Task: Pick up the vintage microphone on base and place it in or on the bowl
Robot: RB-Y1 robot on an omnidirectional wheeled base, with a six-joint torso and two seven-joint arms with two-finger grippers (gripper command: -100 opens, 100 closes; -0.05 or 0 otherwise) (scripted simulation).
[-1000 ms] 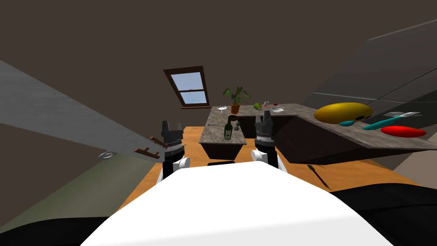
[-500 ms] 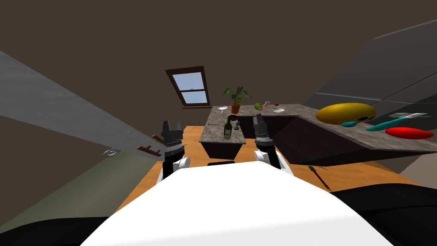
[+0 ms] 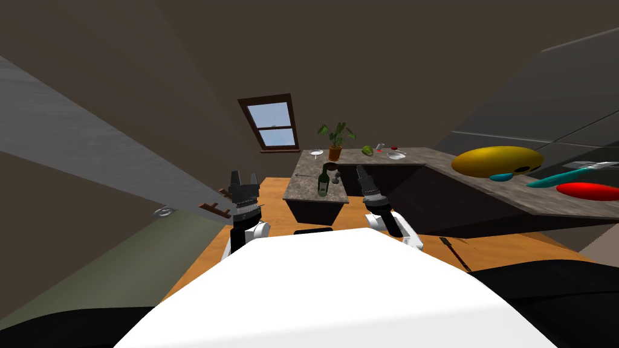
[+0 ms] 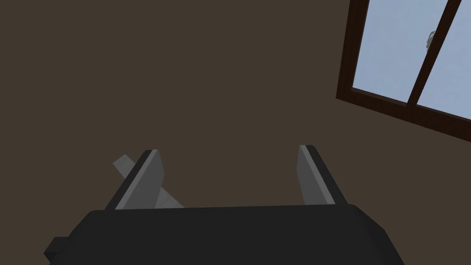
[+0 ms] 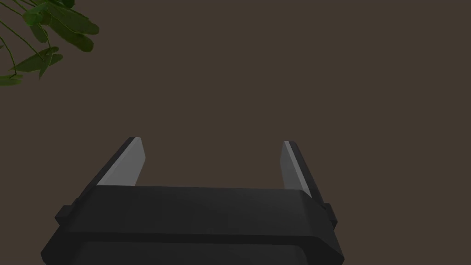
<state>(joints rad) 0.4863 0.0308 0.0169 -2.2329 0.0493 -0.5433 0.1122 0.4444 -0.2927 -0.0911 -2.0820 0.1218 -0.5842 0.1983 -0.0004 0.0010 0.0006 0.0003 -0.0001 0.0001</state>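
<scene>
**Head view: both grippers spread, microphone well ahead on the island**

Head view looks across an orange wooden floor (image 3: 275,202) to a dark kitchen island with a speckled grey-brown stone top (image 3: 305,188). On that top stands a dark green glass wine bottle (image 3: 323,183). Just beside it, on the right arm's side, is a small dark upright thing that I take for the vintage microphone (image 3: 336,177), though it is too small to make out. Close behind the bottle sits a dark brown round bowl (image 3: 329,166).

Farther back, a longer counter of the same stone (image 3: 362,159) carries a leafy green plant in a terracotta pot (image 3: 334,142), a small white plate (image 3: 315,153) and a shallow white dish (image 3: 396,156).

The left gripper (image 3: 243,177) stands upright over the floor, left of the island and apart from it. In the left wrist view its light grey fingers (image 4: 145,179) are wide apart.

The right gripper (image 3: 361,171) leans toward the island, near its right edge, well short of the microphone. In the right wrist view its fingers (image 5: 126,163) are likewise spread and face a flat brown wall (image 5: 276,69), with the plant's leaves off to one side.

Near on the right, another stone top holds a large yellow rounded shape (image 3: 497,161), a long teal utensil (image 3: 553,177) and a flat red disc (image 3: 589,191).
</scene>
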